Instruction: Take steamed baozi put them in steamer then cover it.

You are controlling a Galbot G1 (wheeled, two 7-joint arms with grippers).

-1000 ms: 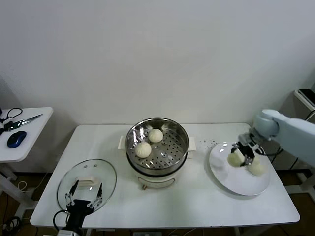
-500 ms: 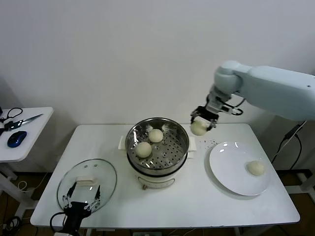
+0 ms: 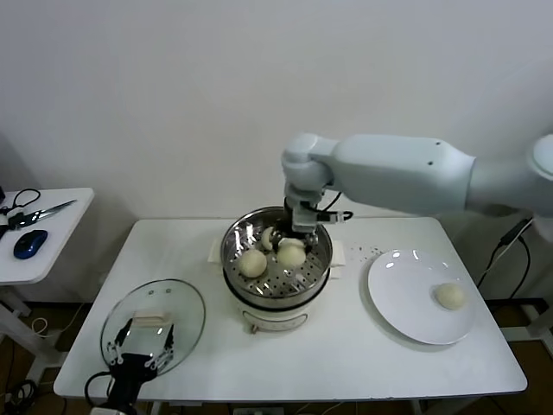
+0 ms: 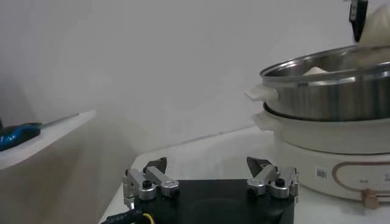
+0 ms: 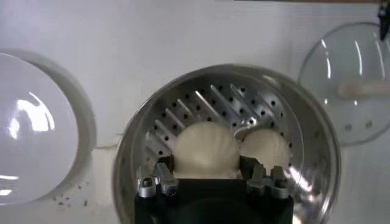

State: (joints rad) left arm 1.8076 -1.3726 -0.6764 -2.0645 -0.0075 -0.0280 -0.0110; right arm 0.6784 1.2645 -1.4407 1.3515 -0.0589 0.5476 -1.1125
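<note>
I am holding a steamed baozi [image 3: 291, 252] in the right gripper [image 3: 291, 245], fingers clamped on its sides, just above the steamer [image 3: 276, 268], over two others. A fourth baozi [image 3: 448, 295] is sitting on the plate [image 3: 406, 303], right. The left gripper [image 3: 143, 354] is waiting wide open near the cover [image 3: 152, 322].

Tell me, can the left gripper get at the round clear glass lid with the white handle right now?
Probably yes. The left gripper hangs open at the near edge of the glass lid, nothing lying between them, and the right gripper is away above the steamer.
</note>
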